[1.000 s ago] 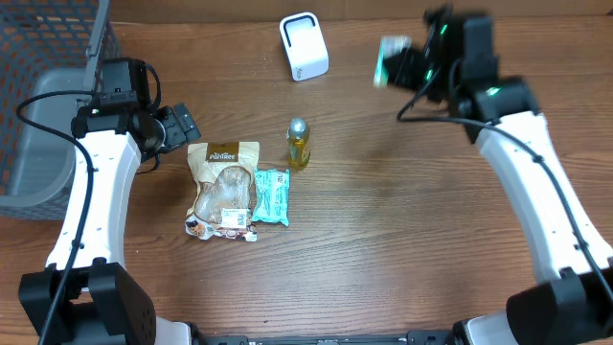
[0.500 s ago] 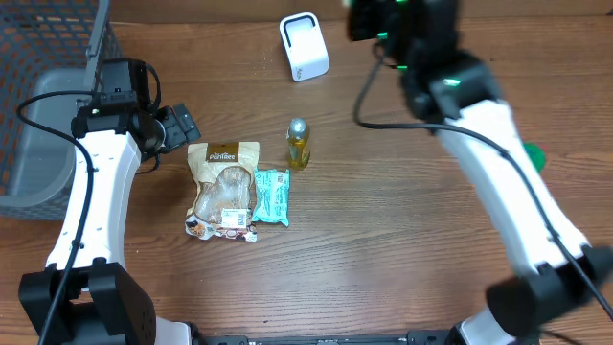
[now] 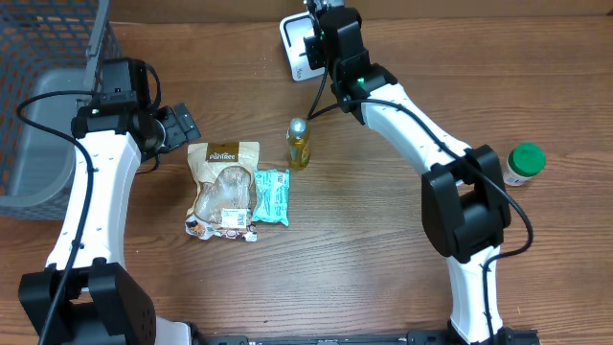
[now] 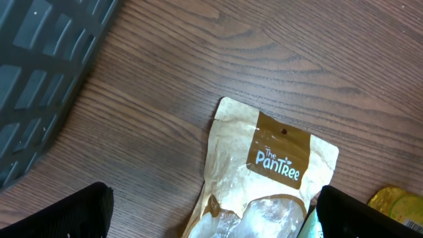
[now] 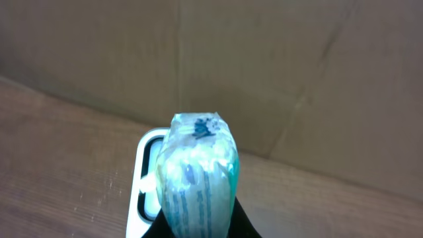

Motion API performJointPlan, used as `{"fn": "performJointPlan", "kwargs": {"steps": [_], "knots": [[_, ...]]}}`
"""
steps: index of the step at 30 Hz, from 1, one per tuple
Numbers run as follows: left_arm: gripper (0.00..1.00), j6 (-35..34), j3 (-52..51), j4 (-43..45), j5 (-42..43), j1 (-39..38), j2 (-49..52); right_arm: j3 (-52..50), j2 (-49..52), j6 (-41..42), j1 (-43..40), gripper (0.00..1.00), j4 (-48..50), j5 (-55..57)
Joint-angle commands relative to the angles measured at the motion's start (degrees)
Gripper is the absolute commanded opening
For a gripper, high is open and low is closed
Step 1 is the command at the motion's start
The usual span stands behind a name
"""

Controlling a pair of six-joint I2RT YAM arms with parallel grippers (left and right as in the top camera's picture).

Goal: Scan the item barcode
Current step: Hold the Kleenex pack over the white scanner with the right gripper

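The wooden counter (image 3: 383,259) fills the overhead view, with a grey mesh basket (image 3: 43,105) at its far left edge. The left arm (image 3: 91,192) hangs beside the basket. The left gripper (image 3: 180,126) is spread wide and empty, poised just above the top of a tan PanTree pouch (image 4: 277,172) that lies flat on the wood. The right arm (image 3: 421,134) stretches across to the back of the counter, where a white barcode scanner (image 3: 299,48) stands.

A teal packet (image 3: 271,195) lies touching the pouch's right side. A small yellow bottle (image 3: 299,143) stands near both of them, and a green-lidded jar (image 3: 525,163) sits well apart on the right.

The right gripper (image 3: 321,27) is clamped on the task's item, a small sealed sachet (image 5: 198,175) in teal and white. In the right wrist view it shows edge-on, directly in front of the scanner's window, with the crimped end up.

The step in hand appears to be the presentation itself: the item is at the reader. Whether its barcode faces the window cannot be told from these views.

The next move likely calls for a small wrist turn so that a flat face, not the thin edge, meets the window. The arm should then pause and hold steady, with the grip firm enough that the soft sachet does not slip or fold.
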Motion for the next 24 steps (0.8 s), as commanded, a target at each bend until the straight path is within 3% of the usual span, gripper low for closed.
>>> {"fn": "performJointPlan", "kwargs": {"steps": [1, 24], "knots": [[1.0, 0.44, 0.7, 0.07, 0.26, -0.09, -0.61, 0.44, 2.43, -0.48, -0.11, 0.04, 4.52, 0.87], [1.0, 0.44, 0.7, 0.09, 0.26, -0.09, -0.61, 0.39, 9.38, -0.26, -0.13, 0.04, 13.2, -3.8]]}}
